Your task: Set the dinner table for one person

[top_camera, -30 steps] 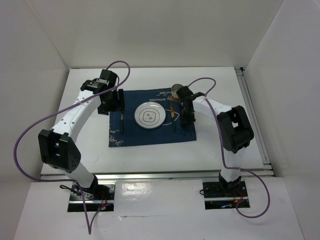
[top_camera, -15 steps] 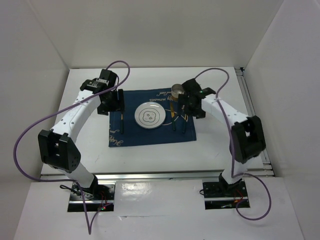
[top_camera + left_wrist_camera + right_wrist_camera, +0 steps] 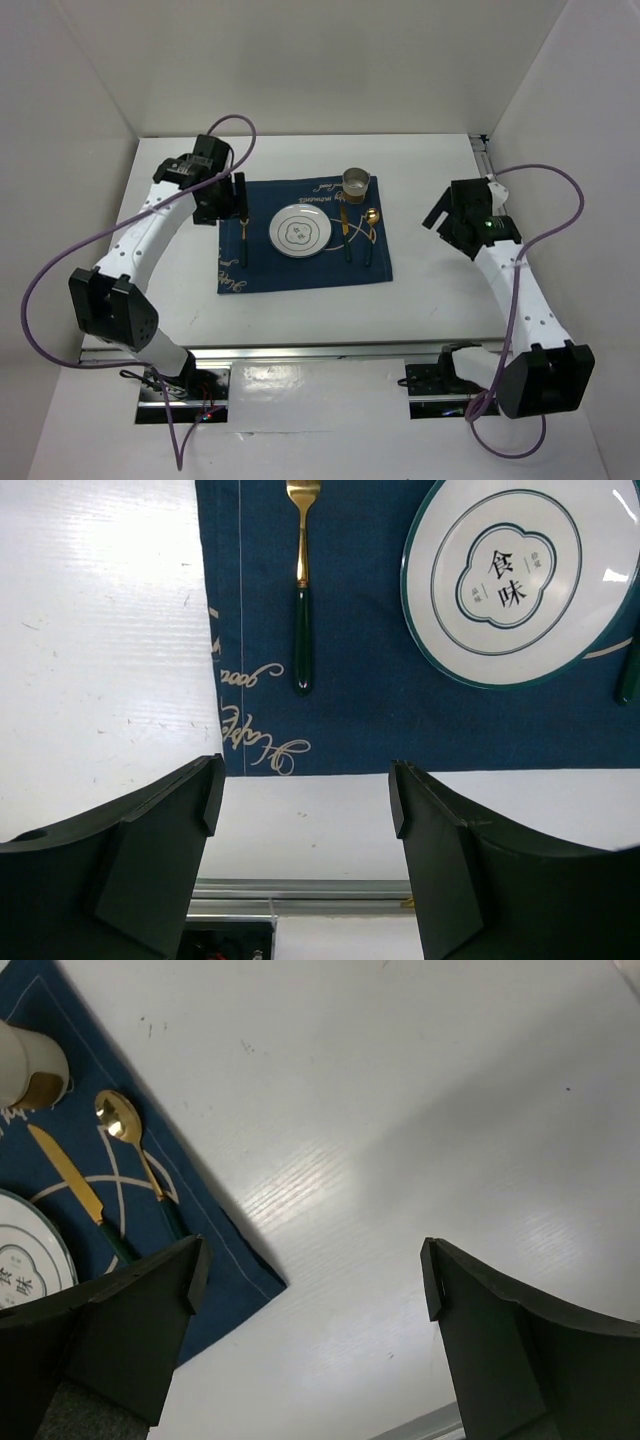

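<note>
Blue mat [image 3: 300, 275] on white desk [image 3: 430, 300], left fingers [image 3: 150, 860] open over its left edge, right fingers [image 3: 100, 1330] open above bare desk.

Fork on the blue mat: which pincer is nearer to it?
Left. The left pincer is by the fork's far end at the mat's left side; the right pincer is over bare table, beyond the mat's right edge.

White enclosure walls [image 3: 320, 60], metal edge rail [image 3: 300, 352]
</note>
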